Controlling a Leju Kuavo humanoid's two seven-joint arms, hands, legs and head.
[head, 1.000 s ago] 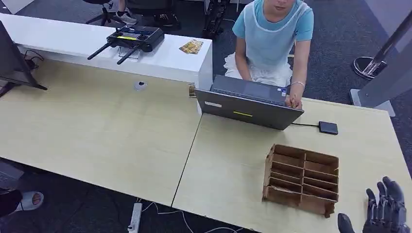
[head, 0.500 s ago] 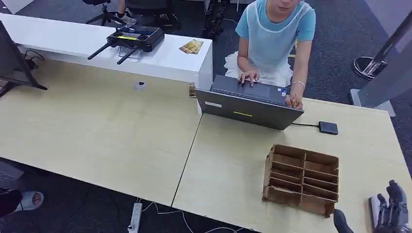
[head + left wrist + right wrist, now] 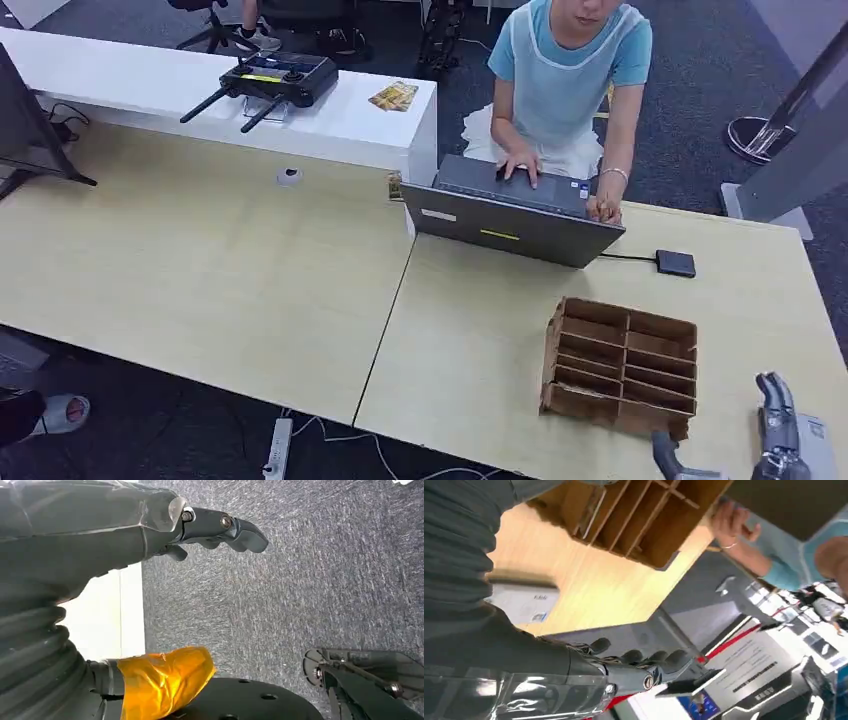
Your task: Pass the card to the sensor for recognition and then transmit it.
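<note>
Right hand (image 3: 775,440) at the tabletop's (image 3: 480,330) near right corner, fingers spread, gripping nothing. The card (image 3: 815,445) lies flat just beside it, a small blue-marked label on it (print unreadable). Left hand (image 3: 220,530) hangs over grey carpet (image 3: 325,580), fingers loosely curled, empty. Brown compartment rack (image 3: 620,370) stands near the card.

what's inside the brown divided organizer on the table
The organizer's slots that face the head camera look empty. The right wrist view shows a thin pale sheet, perhaps a card, in one slot; deeper parts are hidden.
</note>
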